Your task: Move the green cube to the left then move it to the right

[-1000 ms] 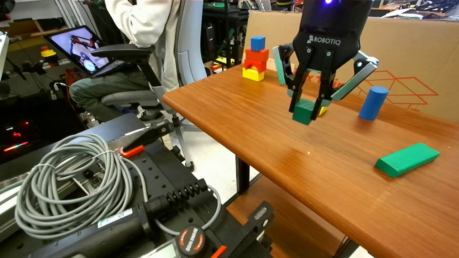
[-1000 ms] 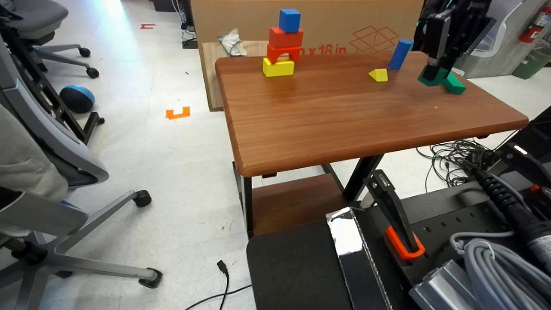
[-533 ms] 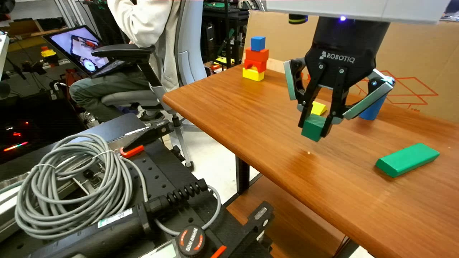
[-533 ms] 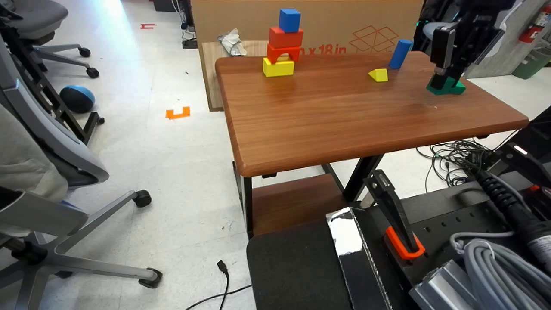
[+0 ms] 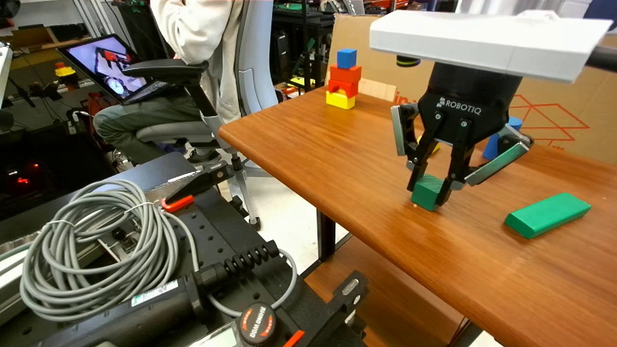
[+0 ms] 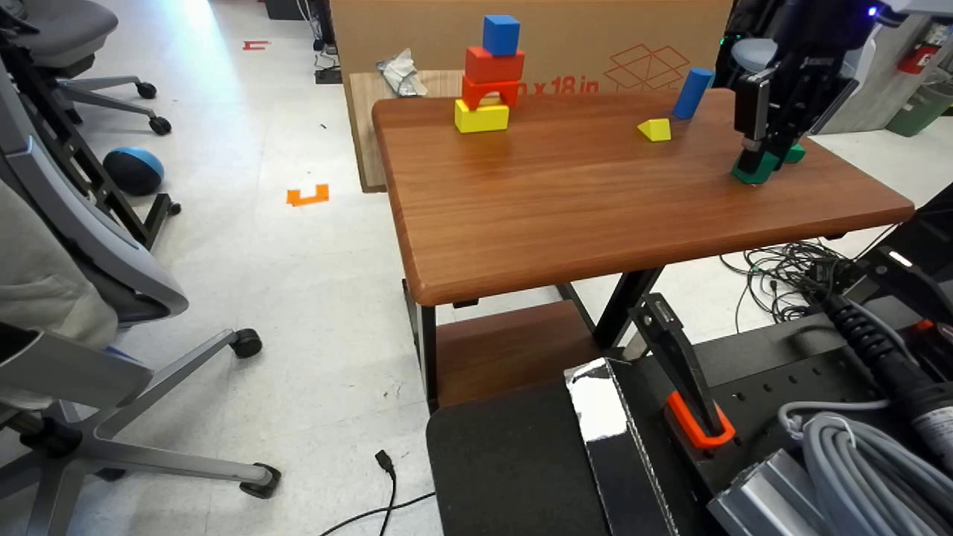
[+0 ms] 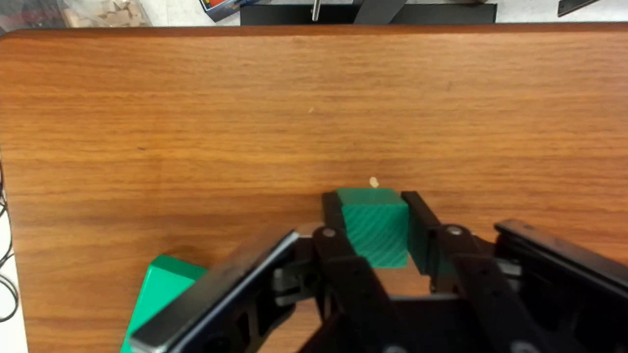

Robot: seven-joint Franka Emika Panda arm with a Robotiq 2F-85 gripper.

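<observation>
"At left in an exterior view, does the block tower (image 5: 345, 74) show any change?"

"None; it stands at the far left of the table (image 5: 308, 149) as before. The change is at centre: over the last second my claw (image 5: 426, 195) has come lower, bringing the green cube (image 5: 426, 192) to the surface or just above it. Contact cannot be confirmed."

"State of grip?"

"Loaded. My two fingers (image 7: 333, 208) press opposite faces of the cube; I have not released it."

"What does this mean for the task?"

"I judge this a set-down. Whether it ends the left move or the right move, I cannot tell. I should open only once the base is seated."

"Describe the cube."

"Dark green, matte, with slanting grain lines on the face seen in the wrist view. Pale fleck (image 7: 374, 182) just beside its foot. Caution: do not confuse it with the flat green block (image 5: 548, 213), brighter and longer, lying apart to the right."
</observation>
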